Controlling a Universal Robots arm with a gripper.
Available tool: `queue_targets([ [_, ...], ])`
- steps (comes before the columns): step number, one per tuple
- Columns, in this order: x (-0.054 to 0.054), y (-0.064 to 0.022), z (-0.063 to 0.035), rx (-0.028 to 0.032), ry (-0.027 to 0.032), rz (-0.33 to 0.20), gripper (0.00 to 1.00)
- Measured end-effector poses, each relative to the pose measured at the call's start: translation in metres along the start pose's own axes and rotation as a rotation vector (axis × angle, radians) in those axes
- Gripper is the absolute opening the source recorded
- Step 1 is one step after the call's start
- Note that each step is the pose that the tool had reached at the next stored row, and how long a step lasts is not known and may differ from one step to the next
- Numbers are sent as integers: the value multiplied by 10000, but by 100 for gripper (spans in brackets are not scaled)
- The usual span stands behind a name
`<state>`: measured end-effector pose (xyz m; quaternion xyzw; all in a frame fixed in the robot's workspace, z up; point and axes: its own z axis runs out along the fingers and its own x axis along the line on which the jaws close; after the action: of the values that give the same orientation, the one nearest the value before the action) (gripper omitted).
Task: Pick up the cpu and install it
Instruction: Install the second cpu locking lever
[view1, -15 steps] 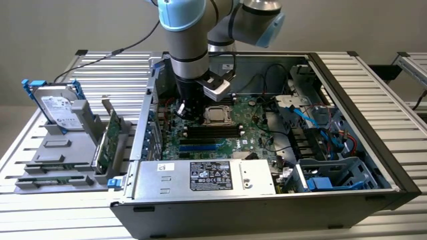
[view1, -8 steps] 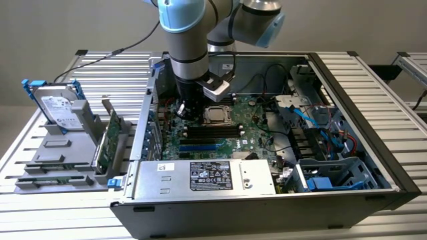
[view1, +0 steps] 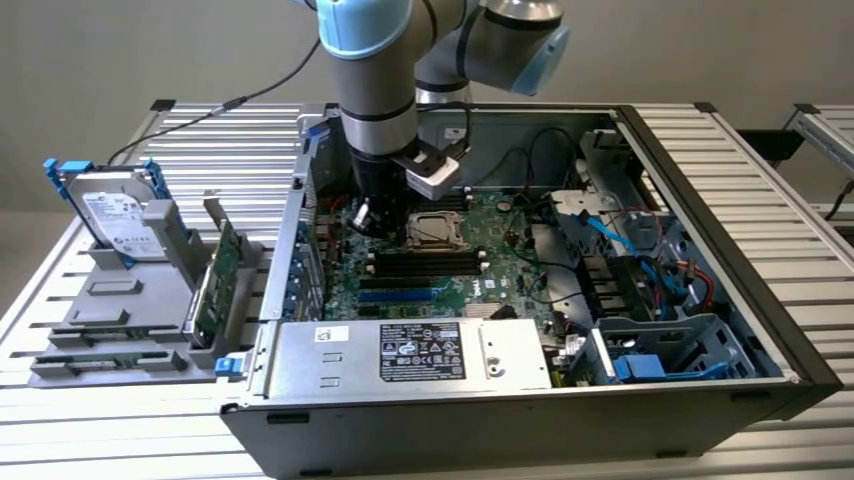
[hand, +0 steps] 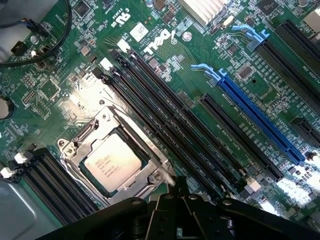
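Note:
The cpu (hand: 111, 162) is a small square chip with a dull silver top. It lies flat in the metal socket frame (hand: 80, 145) on the green motherboard (hand: 200, 65). In the exterior view the cpu (view1: 430, 229) sits inside the open computer case, just to the exterior view's right of the arm's end. My gripper (hand: 179, 192) is shut with nothing between its fingers, and its tips stand above the board next to the socket's corner. Seen from outside, the gripper (view1: 372, 216) hangs low over the motherboard, apart from the chip.
Black memory slots (hand: 165, 115) and a blue card slot (hand: 260, 120) run beside the socket. The case (view1: 787, 360) holds a power supply (view1: 414, 355), cables and a drive cage (view1: 667, 350). A hard drive (view1: 118, 215) and green cards (view1: 214, 285) stand in a grey holder outside.

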<state>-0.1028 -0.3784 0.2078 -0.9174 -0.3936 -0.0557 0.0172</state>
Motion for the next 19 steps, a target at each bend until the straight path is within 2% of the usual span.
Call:
queue_targets([
  [4, 6, -4, -19, -17, -49, -2, 11],
  [15, 77, 11, -454, -15, -67, -2, 11],
  [17, 104, 34, -500, -15, -70, -3, 11],
  [19, 133, 66, -499, -14, -70, -2, 11],
])
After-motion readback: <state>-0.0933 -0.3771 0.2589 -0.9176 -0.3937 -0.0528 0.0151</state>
